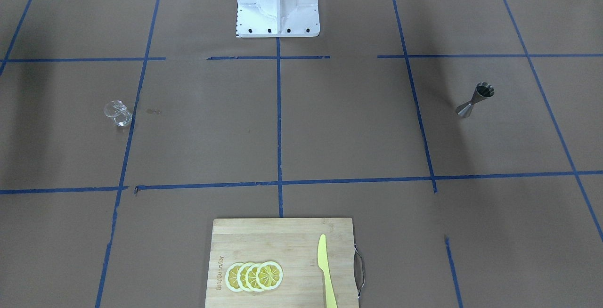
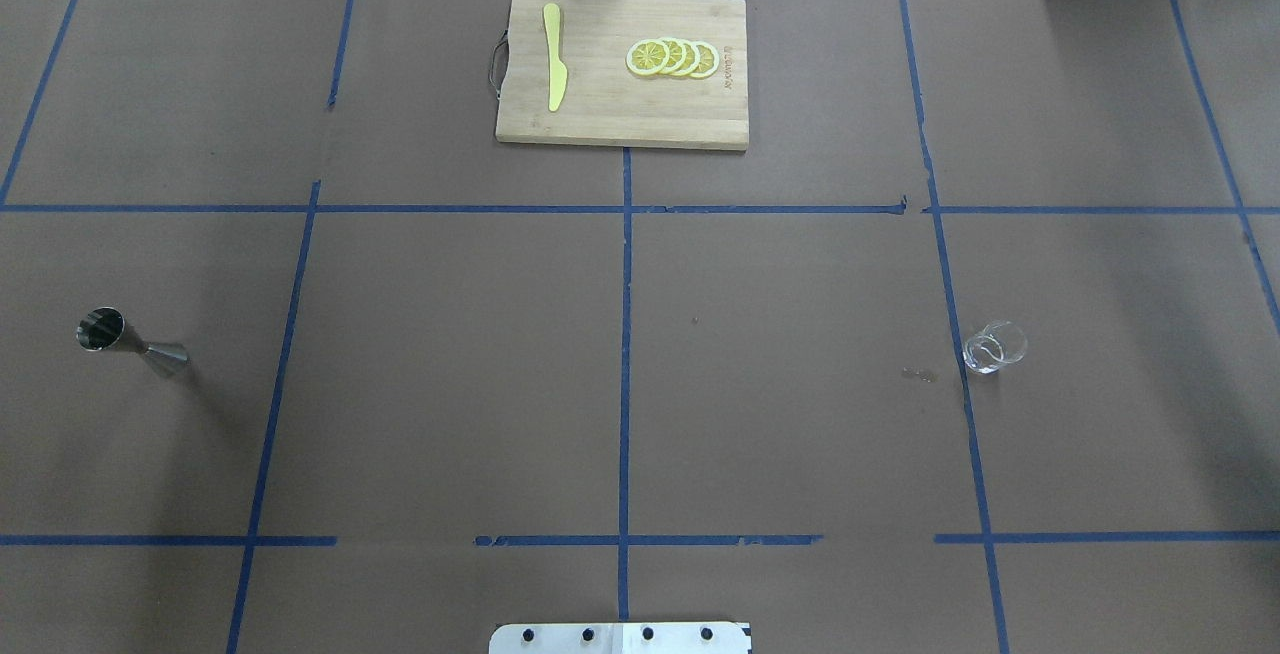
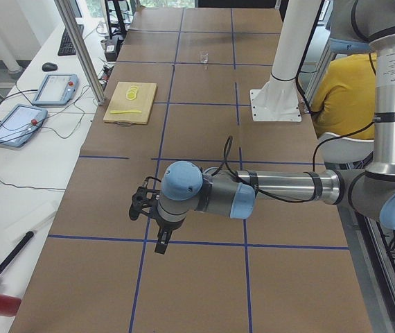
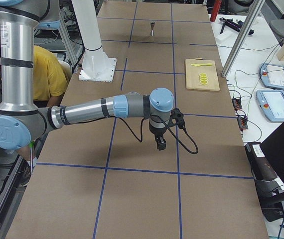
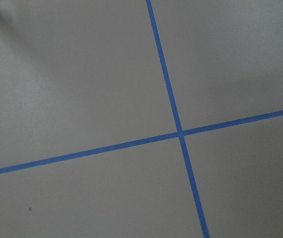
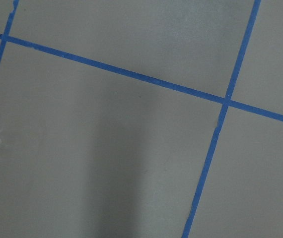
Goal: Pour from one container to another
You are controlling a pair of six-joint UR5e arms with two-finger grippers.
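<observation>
1. The glass cup (image 2: 994, 347) stands upright on the tabletop (image 2: 450, 384), on the robot's right side, just beside a blue tape line. It is clear all the way through, and I cannot tell whether anything is in it.
2. The jigger (image 2: 130, 342) stands on one cone with its open mouth up, on the robot's left side and well apart from the glass cup. Its upper bowl looks dark inside, and I cannot make out any contents.
3. I count one glass cup and one jigger. Neither is touched by an arm.
4. At the far edge from the robot's base lies one cutting board (image 2: 622, 69). On it are four overlapping lemon slices (image 2: 672, 57) and one yellow knife (image 2: 553, 56), with the knife well apart from the slices.
5. The left gripper (image 3: 161, 239) hangs pointing down above bare brown paper. From this side view I cannot tell whether its fingers are spread or pressed together.
6. The right gripper (image 4: 160, 144) also points down over bare paper, and I cannot tell its state either. The right wrist camera catches the glass cup at its left edge.
</observation>
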